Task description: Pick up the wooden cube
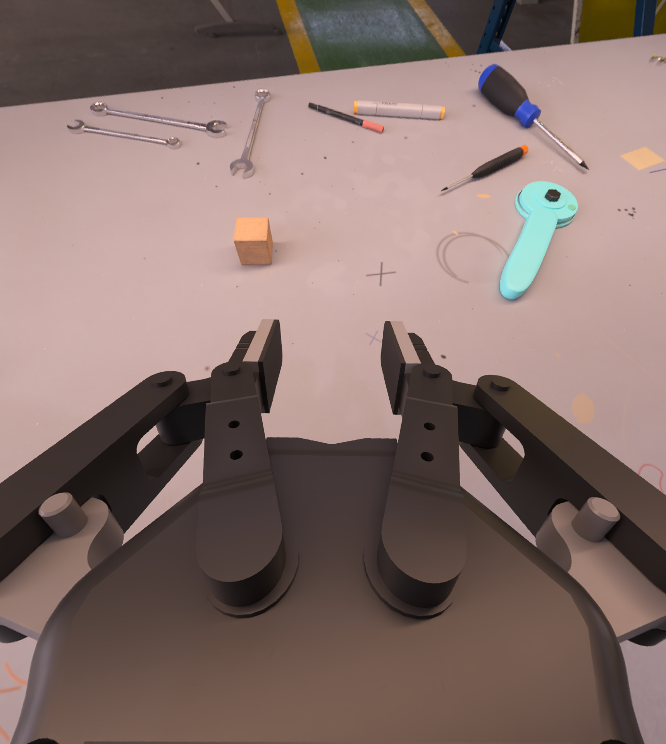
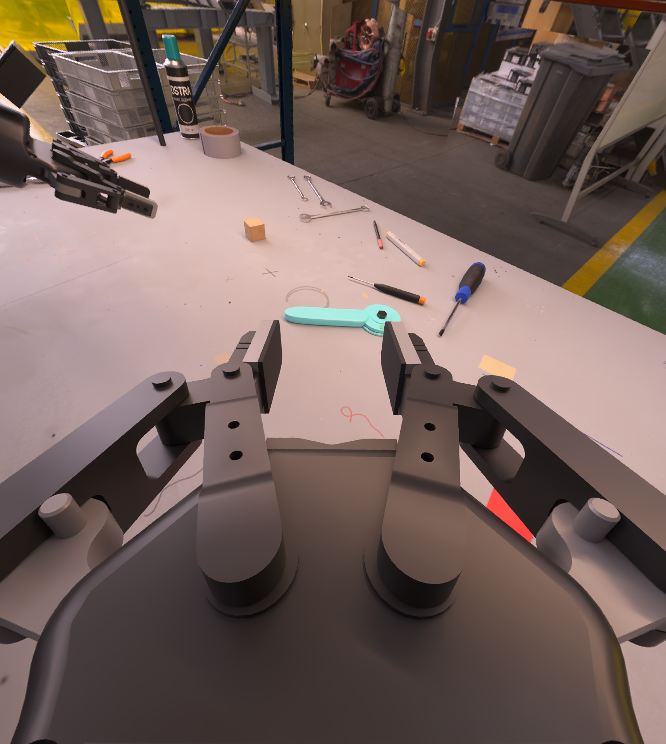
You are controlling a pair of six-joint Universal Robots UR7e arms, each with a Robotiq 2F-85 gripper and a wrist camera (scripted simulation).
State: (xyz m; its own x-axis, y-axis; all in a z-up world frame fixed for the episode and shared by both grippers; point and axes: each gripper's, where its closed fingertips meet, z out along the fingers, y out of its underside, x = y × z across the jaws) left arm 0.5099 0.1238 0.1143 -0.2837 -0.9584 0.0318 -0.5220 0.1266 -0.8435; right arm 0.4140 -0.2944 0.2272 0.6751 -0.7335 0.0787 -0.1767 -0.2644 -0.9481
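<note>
While both arms hang above the table (image 1: 81, 282), the wooden cube (image 1: 253, 240) sits alone ahead and slightly left of the left gripper (image 1: 331, 346), jaws wide and empty. The right gripper (image 2: 331, 346), also wide and empty, is farther off behind the teal cutter (image 2: 335, 316); the left looks better placed.

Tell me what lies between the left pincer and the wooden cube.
Only bare table, as the left wrist view shows: the open left pincer faces the wooden cube with nothing in between.
</note>
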